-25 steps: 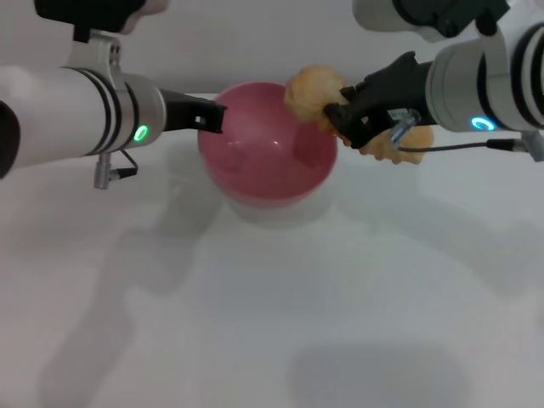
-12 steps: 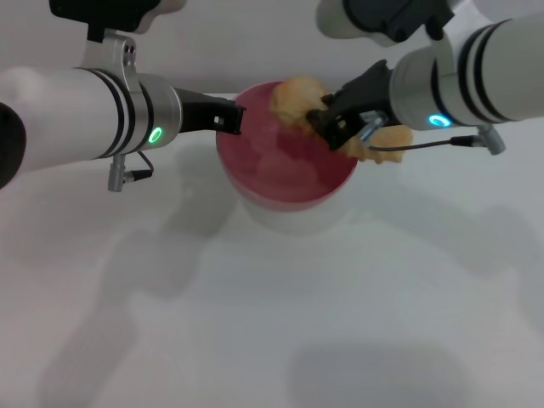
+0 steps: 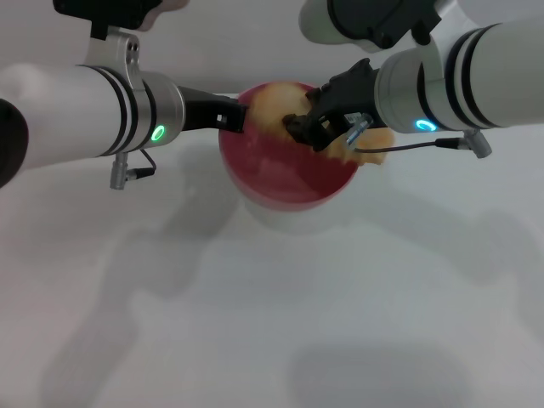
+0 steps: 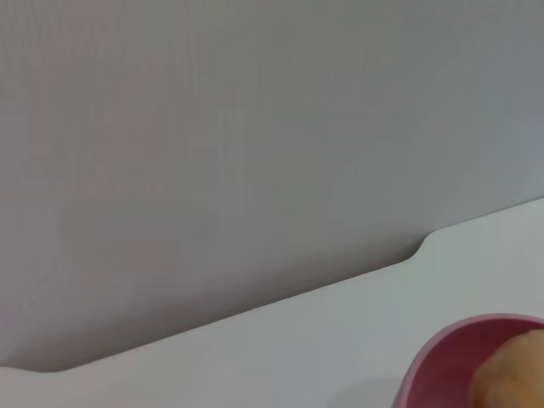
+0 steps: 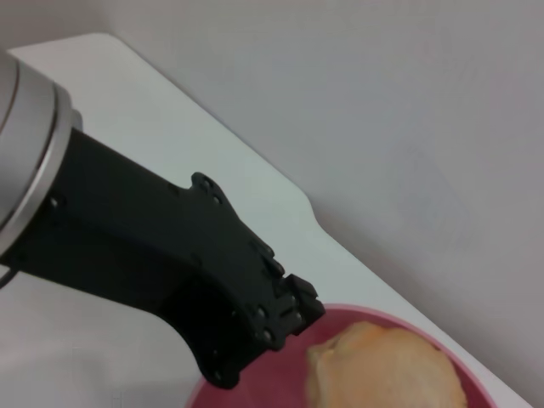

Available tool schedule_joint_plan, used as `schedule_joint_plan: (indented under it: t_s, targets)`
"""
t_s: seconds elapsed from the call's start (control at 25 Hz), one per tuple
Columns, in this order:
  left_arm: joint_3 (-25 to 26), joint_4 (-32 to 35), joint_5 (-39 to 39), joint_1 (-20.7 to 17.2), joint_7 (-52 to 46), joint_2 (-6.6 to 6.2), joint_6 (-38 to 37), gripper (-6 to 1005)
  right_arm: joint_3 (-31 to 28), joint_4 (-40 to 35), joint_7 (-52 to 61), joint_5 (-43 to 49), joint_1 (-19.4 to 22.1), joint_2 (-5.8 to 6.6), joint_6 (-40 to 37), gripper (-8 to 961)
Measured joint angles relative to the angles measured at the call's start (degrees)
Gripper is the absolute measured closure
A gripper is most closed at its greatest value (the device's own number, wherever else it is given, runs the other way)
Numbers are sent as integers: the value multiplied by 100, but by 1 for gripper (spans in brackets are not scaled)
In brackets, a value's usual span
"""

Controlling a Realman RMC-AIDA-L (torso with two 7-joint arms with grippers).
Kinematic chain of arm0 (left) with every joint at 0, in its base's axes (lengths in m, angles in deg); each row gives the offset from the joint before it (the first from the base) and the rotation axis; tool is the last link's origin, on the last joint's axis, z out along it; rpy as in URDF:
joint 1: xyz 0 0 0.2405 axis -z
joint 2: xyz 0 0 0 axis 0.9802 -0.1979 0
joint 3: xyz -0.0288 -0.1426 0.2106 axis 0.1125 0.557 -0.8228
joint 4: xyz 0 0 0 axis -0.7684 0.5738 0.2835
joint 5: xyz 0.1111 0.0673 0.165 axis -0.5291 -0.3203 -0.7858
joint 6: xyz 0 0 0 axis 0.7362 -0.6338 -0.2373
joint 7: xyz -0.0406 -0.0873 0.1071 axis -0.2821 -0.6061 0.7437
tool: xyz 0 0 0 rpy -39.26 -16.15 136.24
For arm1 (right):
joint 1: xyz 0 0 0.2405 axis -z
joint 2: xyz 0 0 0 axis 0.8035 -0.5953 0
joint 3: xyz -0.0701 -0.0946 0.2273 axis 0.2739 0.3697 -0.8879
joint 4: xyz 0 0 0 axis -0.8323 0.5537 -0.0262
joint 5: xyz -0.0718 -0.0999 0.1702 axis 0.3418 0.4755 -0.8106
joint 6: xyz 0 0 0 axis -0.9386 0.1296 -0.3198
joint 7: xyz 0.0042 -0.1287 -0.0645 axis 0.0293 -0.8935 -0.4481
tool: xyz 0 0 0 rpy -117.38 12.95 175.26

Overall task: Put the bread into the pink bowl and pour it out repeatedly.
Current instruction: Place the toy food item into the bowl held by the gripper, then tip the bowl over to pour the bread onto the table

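Orange-brown bread [image 3: 274,109] hangs over the pink bowl's [image 3: 285,174] far rim, held mid-length in the right claw [image 3: 308,129]; it looks light and stiff, best held across its middle. The left claw [image 3: 228,116] grips the bowl's rim above the white surface [image 3: 255,323].

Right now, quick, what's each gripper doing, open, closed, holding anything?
Left gripper: shut on the pink bowl rim.
Right gripper: starting to open on the bread, held over the bowl.

my pink bowl [image 3: 285,174]: glossy smooth plastic | bread [image 5: 384,370]: matt, softly textured | my left gripper [image 3: 228,116]: matt black plastic | table [image 3: 272,306]: smooth matt white
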Motion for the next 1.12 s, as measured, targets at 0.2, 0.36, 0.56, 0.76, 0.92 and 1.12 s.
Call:
schedule_joint_plan:
  t_s: [0.2, 0.36, 0.56, 0.76, 0.92, 1.12]
  targets:
    - [46, 0, -3, -6, 4, -6, -11, 970, -44, 0, -4, 0, 33, 4, -56, 582]
    - [49, 0, -31, -37, 28, -8, -17, 969, -50, -62, -4, 28, 46, 10, -71, 409]
    - [40, 24, -422, -100, 251, -25, -210, 969, -178, -658, 212, 751, 551, 6, -133, 273]
    - [19, 294, -996, -245, 391, -25, -329, 969, -934, -1339, 483, 1069, 1404, 7, 84, 270]
    - [-318, 540, -1748, -369, 530, -25, -326, 969, -1207, -1577, 487, 1014, 2102, -5, 153, 270]
    - [-909, 634, -2631, -414, 545, -2, -287, 969, -1215, -1332, 469, 771, 2459, -18, 112, 269]
